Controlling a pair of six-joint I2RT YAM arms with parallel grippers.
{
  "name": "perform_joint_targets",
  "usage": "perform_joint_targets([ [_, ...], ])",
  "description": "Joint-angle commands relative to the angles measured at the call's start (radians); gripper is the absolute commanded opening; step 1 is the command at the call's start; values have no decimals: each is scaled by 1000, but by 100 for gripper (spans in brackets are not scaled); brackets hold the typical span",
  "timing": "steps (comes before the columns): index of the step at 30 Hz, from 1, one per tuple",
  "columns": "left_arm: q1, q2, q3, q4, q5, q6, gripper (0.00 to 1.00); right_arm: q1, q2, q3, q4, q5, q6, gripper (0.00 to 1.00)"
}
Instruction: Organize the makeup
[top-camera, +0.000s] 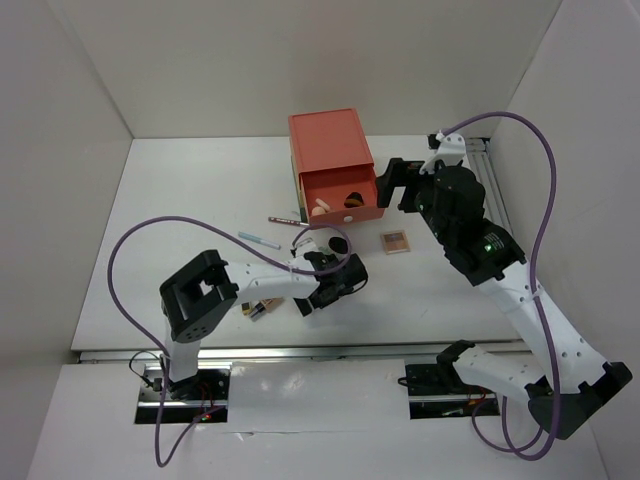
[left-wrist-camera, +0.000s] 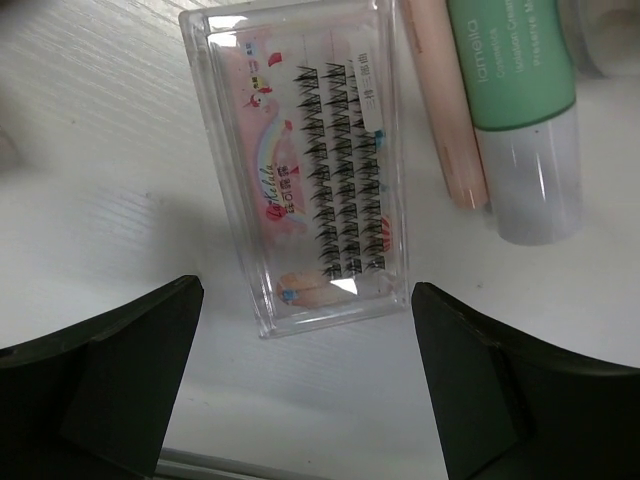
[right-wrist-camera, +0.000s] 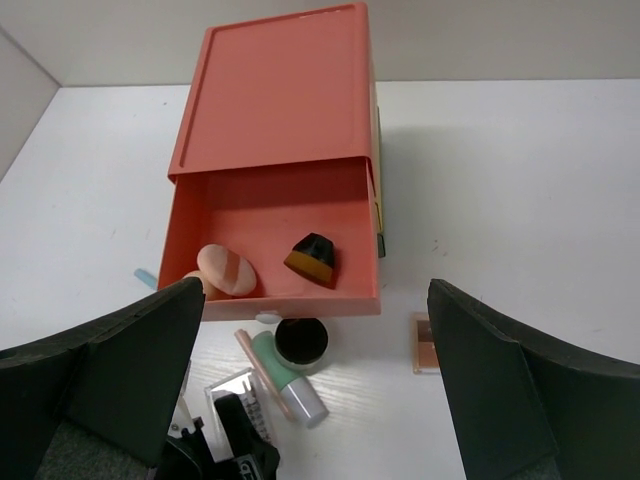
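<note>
**Both arms poised, jaws released**

Most of the makeup lies on the worktop (top-camera: 180, 200) just near of the coral drawer box (top-camera: 330, 150): a clear lash case (left-wrist-camera: 320, 170), a mint tube (left-wrist-camera: 525, 100), a round black pot (right-wrist-camera: 300, 340) and a pink palette (top-camera: 394, 241). A sponge (right-wrist-camera: 225, 270) sits in the open drawer. The left arm (top-camera: 265, 285) reaches rightward, bent low, with its jaws spread either side of the lash case and clear of it. The right arm (top-camera: 500, 265) stretches far and left toward the drawer, jaws wide, holding nothing.
</note>
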Motion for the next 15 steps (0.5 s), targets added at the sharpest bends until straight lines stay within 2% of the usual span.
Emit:
perform_joint_targets([
  [1, 4, 29, 29, -44, -36, -53, 100, -17, -27, -5, -6, 8, 5, 100],
  [15, 55, 95, 20, 47, 10, 28, 100, -35, -36, -14, 3, -30, -4, 100],
])
